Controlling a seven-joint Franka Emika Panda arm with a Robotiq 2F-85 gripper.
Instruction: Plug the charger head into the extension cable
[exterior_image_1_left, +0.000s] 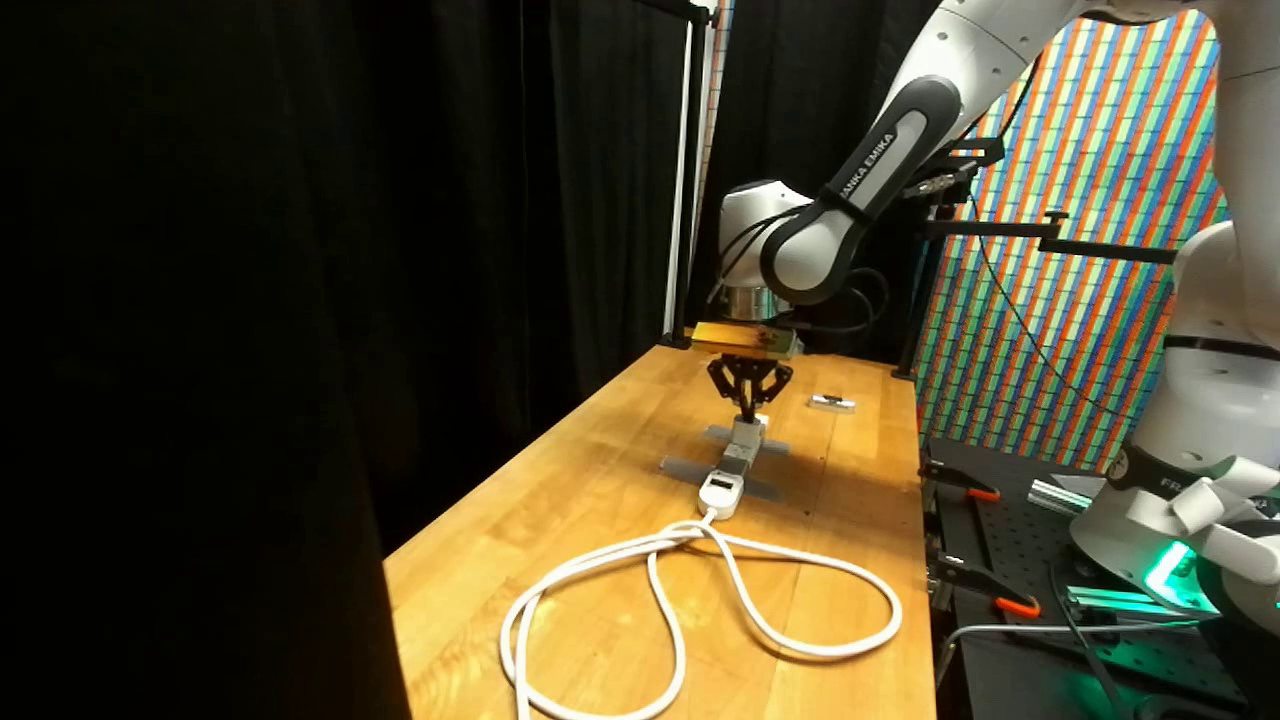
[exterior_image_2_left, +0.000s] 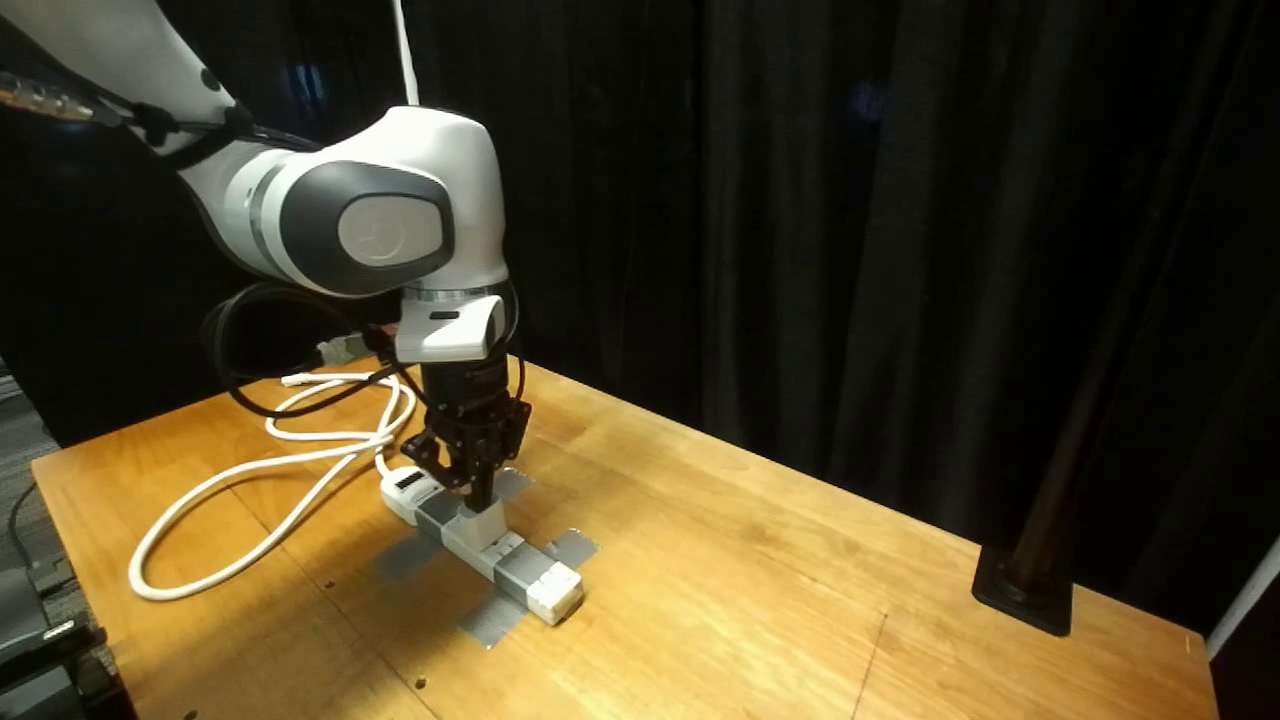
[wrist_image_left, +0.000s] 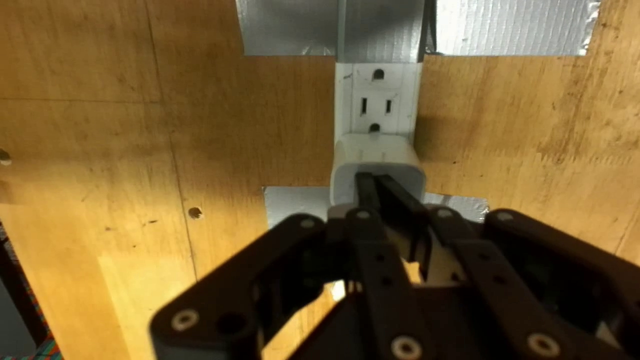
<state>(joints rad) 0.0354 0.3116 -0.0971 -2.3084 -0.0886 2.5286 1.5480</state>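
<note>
The charger head (wrist_image_left: 377, 150) is a small white block standing on the socket block (wrist_image_left: 345, 110) of the extension cable in the wrist view. In an exterior view the charger head (exterior_image_2_left: 483, 527) sits upright against the top of the socket block (exterior_image_2_left: 556, 590). Its prongs are hidden, and I cannot tell how deep they are. My gripper (wrist_image_left: 376, 177) is shut with nothing between its fingertips. The fingertips point down onto the charger head's top face and appear to touch it, also in an exterior view (exterior_image_2_left: 480, 500). The white cord (exterior_image_1_left: 670, 640) lies in big loops.
Grey tape (exterior_image_2_left: 495, 618) holds the socket block to the wooden table (exterior_image_2_left: 700, 600). An open outlet shows beside the charger head in the wrist view. A small silver item (exterior_image_1_left: 832, 403) lies on the table. A black post base (exterior_image_2_left: 1022, 590) stands near the table's edge.
</note>
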